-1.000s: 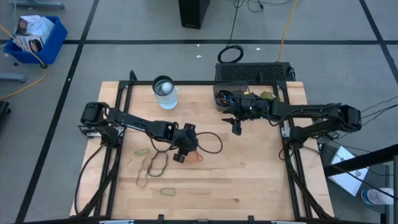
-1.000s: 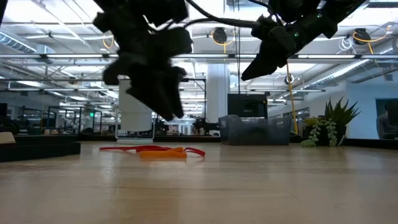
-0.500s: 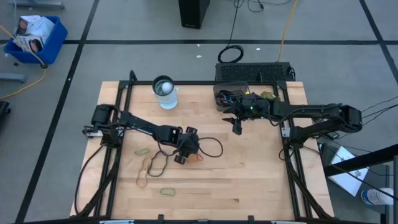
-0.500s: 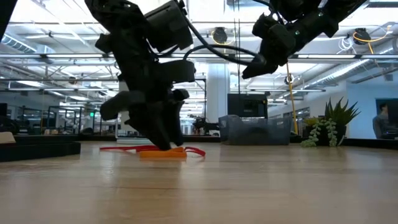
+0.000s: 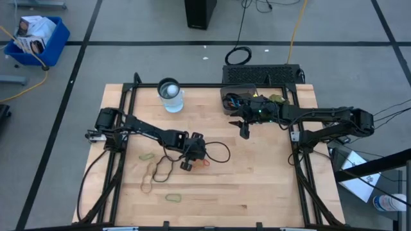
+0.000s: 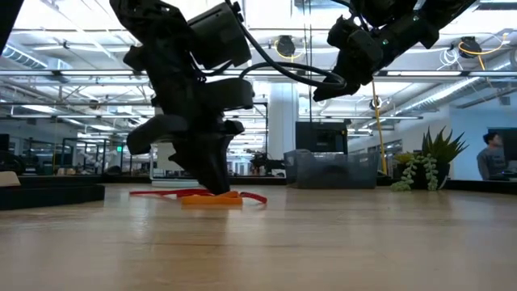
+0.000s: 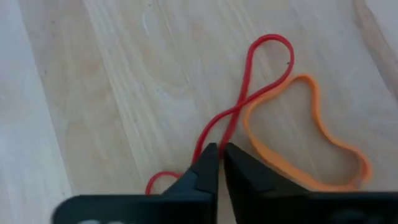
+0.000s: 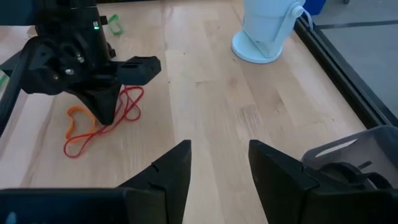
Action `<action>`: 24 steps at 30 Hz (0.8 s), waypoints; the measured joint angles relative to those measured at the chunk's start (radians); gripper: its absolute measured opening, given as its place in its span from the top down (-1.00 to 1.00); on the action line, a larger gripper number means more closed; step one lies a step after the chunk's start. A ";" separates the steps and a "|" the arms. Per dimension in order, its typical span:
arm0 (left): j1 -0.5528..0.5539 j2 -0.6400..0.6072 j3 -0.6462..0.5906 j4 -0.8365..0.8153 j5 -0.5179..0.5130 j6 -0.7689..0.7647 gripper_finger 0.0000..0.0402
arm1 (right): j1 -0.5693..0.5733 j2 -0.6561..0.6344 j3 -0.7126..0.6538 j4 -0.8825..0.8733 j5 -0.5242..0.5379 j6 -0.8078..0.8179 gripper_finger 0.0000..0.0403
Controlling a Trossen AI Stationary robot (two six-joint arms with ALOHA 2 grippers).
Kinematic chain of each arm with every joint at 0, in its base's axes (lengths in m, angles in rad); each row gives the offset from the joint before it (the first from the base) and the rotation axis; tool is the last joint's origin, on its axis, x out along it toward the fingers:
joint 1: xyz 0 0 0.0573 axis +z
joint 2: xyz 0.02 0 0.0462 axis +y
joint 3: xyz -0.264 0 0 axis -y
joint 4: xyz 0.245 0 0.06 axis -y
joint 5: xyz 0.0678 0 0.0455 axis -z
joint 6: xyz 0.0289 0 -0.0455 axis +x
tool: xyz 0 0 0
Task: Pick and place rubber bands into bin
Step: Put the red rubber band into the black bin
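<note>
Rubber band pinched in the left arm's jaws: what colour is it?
Red; the left wrist view shows it best.

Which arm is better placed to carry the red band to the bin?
The left. Its gripper is down on the table with jaws shut on the red band. The right gripper hangs open beside the bin.

Two matte black jointed arms with looping black cables; the left gripper [image 7: 217, 163] has wedge-shaped fingers; a green light glows on each wrist.

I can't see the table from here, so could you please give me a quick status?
Left gripper down on the table, shut on the red rubber band; orange band beside it. Right gripper open, hovering near the bin. Nothing in the way.
</note>
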 joint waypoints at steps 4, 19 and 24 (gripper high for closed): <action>0.001 0.000 -0.001 0.004 -0.005 -0.004 0.97 | 0.000 0.000 0.000 0.000 0.000 0.001 0.23; 0.005 -0.118 -0.005 -0.006 -0.022 -0.071 0.98 | 0.000 0.000 0.000 0.000 0.000 0.001 0.23; 0.011 -0.206 -0.004 -0.001 -0.028 -0.090 0.98 | 0.000 0.000 0.000 0.000 0.000 0.001 0.23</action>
